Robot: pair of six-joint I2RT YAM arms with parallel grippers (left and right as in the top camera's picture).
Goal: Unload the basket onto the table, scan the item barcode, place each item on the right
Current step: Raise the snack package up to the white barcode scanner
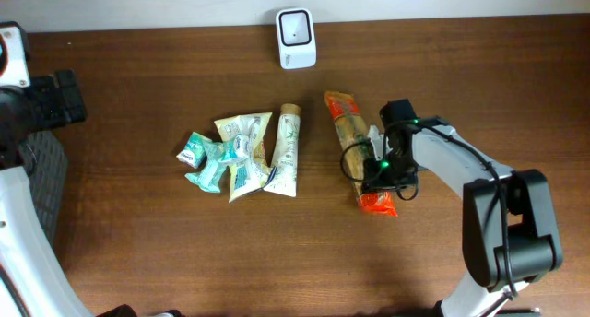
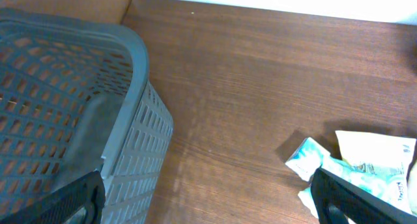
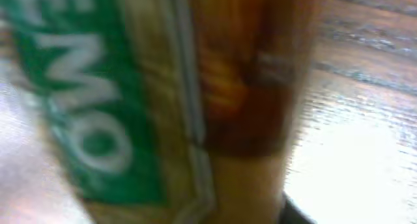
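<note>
Two arms are sharing this table (image 1: 138,262), but only the right one is working on the item. We are seeing the right claw (image 1: 377,167) sitting low over the long orange snack packet (image 1: 343,110), past the middle of its length. The packet is lying flat on the wood just right of the white tube (image 1: 285,146) and well apart from the white scanner (image 1: 296,38), which is standing at the far edge. Blurred green lettering and brown wrapper are filling the right wrist view, so the packet is sitting very close to that lens. Whether the claw is clamping it or standing apart from it, we cannot tell.

We are judging that the claw is meeting the packet toward one end, and that its printed face could be turned toward the scanner window.

The left claw (image 2: 207,201) is hanging with its fingers spread wide and holding nothing, beside the grey basket (image 2: 78,87). It is probably parked there to be out of the way. Teal sachets (image 1: 205,156) are lying heaped left of the tube.
</note>
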